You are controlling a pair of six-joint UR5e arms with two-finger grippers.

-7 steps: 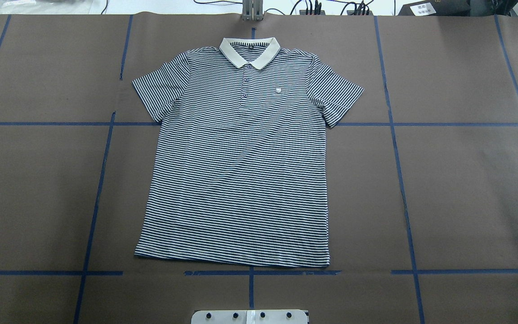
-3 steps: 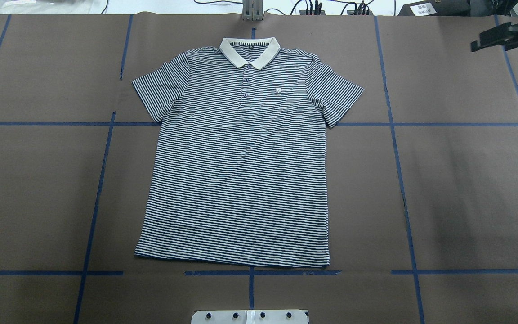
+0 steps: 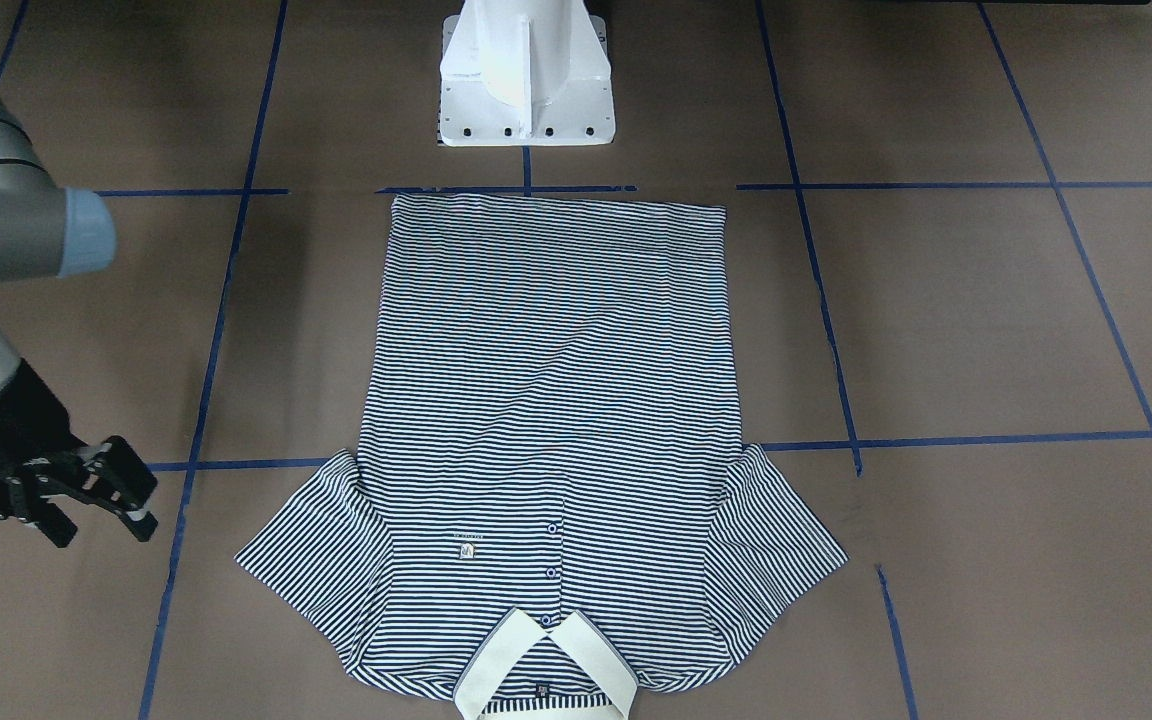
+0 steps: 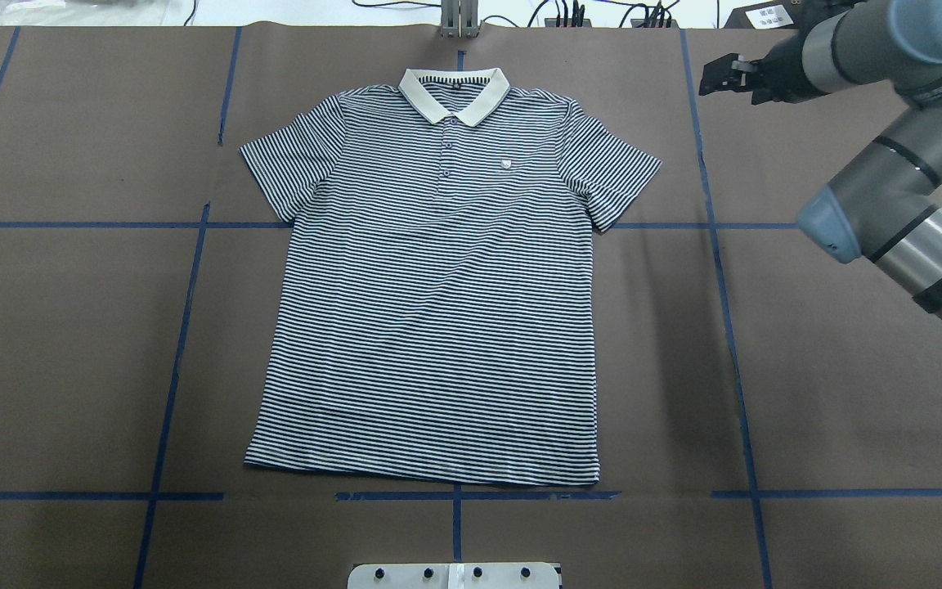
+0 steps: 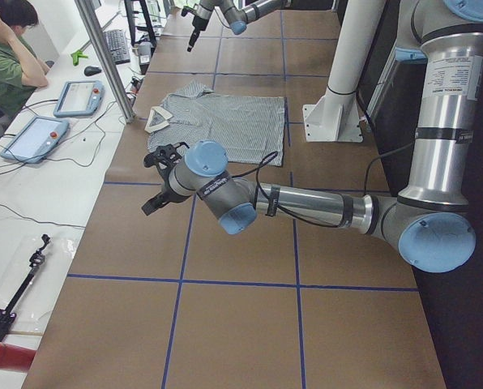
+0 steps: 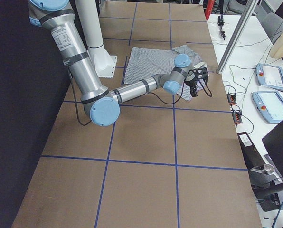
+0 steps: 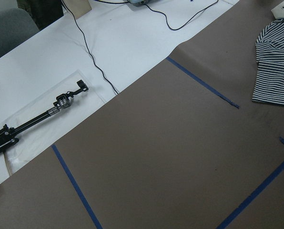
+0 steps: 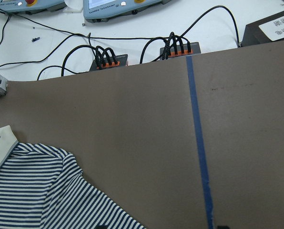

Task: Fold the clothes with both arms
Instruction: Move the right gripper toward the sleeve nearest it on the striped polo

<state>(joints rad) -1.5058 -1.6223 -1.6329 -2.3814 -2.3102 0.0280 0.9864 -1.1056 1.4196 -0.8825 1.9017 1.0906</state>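
One navy-and-white striped polo shirt (image 4: 438,311) lies flat. Two black tools: right tool (image 3: 101,500) gapes empty; left tool (image 5: 154,180), cannot tell.

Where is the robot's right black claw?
In the overhead view the right arm's black two-finger gripper hangs at the upper right, over the brown table cover, near a sleeve of the navy-and-white striped polo shirt.

Premises: robotics laboratory. Work table (image 4: 847,393) covered in brown sheeting, marked out with a blue tape grid (image 4: 725,311); white pedestal (image 3: 526,80) at its edge. Adjoining white bench (image 5: 31,194) carries teach pendants (image 5: 32,138) (two, red stop buttons) and cabling; seated operator (image 5: 6,61) present
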